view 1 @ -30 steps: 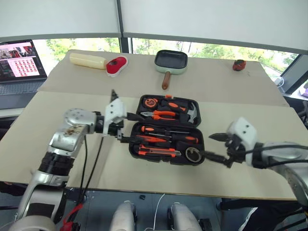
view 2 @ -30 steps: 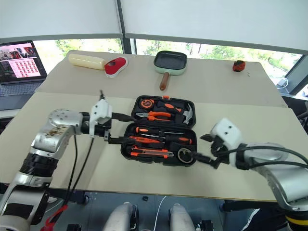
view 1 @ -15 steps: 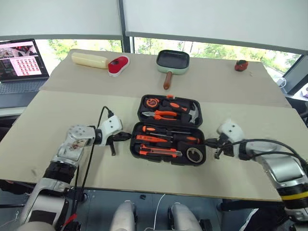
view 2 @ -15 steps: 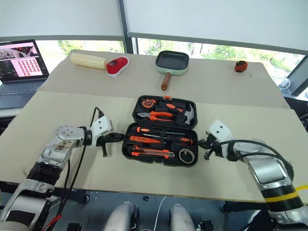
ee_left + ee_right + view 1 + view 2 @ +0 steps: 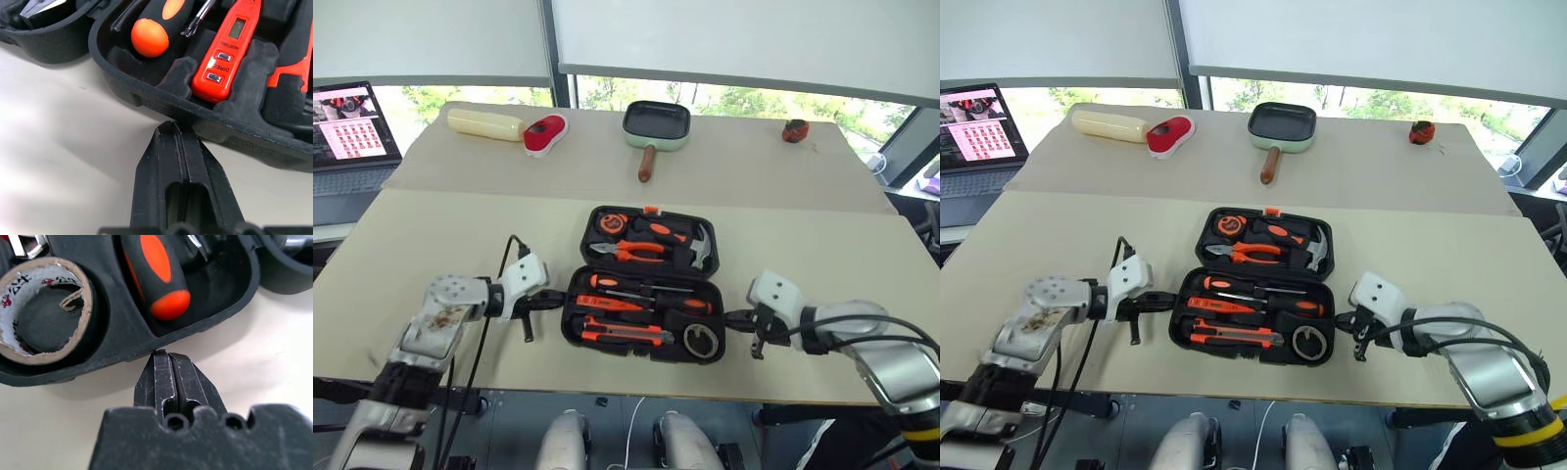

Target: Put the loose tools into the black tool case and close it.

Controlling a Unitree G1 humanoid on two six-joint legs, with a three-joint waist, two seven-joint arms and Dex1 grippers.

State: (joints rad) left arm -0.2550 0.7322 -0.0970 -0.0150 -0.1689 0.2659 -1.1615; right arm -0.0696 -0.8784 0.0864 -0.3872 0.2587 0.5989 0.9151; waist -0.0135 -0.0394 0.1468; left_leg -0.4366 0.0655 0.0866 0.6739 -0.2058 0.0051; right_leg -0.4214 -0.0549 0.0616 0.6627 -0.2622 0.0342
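The black tool case (image 5: pixel 570 323) lies open in the middle of the table. Its near half holds two screwdrivers (image 5: pixel 607 283) (image 5: pixel 685 305), the tester pen (image 5: pixel 227 54), the utility knife (image 5: pixel 626 335) and the tape roll (image 5: pixel 41 308). Pliers (image 5: pixel 631 252) and a hammer (image 5: pixel 702 245) sit in the far half. My left gripper (image 5: pixel 168 128) is shut and empty, its tip against the near half's left wall. On the other side my right gripper (image 5: pixel 160 355), also shut and empty, has its tip at the near half's right wall, beside the tape roll.
At the back of the table lie a green pan (image 5: pixel 656 125), a red-and-white oval gadget (image 5: pixel 544 134), a cream cylinder (image 5: pixel 484 123) and a small red object (image 5: pixel 793 130). A laptop (image 5: pixel 347 113) stands at the far left. The table's front edge runs just below the case.
Both grippers went from open to shut. Both arms sank toward the table and their tips now rest low at the case's two sides.
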